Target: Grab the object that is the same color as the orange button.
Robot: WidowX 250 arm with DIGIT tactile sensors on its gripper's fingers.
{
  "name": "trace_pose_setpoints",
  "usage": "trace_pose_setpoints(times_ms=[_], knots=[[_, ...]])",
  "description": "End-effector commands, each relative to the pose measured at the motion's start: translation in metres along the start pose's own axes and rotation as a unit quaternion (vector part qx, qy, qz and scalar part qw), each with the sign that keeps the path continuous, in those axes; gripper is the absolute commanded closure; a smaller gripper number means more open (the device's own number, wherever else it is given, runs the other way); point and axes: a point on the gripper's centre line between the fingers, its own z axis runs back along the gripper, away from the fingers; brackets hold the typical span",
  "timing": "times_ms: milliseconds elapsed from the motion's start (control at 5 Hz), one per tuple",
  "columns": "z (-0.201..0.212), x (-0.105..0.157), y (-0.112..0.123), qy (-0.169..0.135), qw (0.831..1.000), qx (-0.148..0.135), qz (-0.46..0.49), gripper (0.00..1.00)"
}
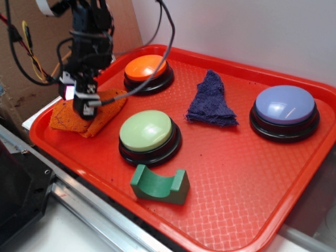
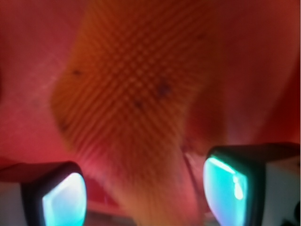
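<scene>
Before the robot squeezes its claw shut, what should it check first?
1. Right target, the soft orange knitted cloth, matches the round orange dome button: ok.
2. Gripper over the cloth: ok.
3. Fingers apart, cloth showing between them in the wrist view: ok.
4. Low enough to pinch cloth: cannot tell.
5. Dark blue-purple cloth well clear: ok.
6. Cloth lying on the red plastic tray, nothing on top: ok.

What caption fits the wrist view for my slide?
Open gripper fingers straddling the orange knitted cloth on the red tray.
</scene>
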Motion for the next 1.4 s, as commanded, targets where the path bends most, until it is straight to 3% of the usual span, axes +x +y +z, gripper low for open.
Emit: trace_pose_setpoints(times_ms=[0,200,600,1000,1200], knots=[[-0.025,0.011,0.001,0.024,0.999,0.032,0.025,1.0],[-0.015,0.008,0.003,0.01,0.999,0.03,0.039,1.0],[0.07,-0.019,-0.01,-0.102,0.992,0.018,0.072,1.0],[0.148,-0.079,-0.04,-0.226,0.963,-0.02,0.145,1.0],[0.177,-0.122,-0.063,-0.265,0.949,-0.03,0.167,1.0]])
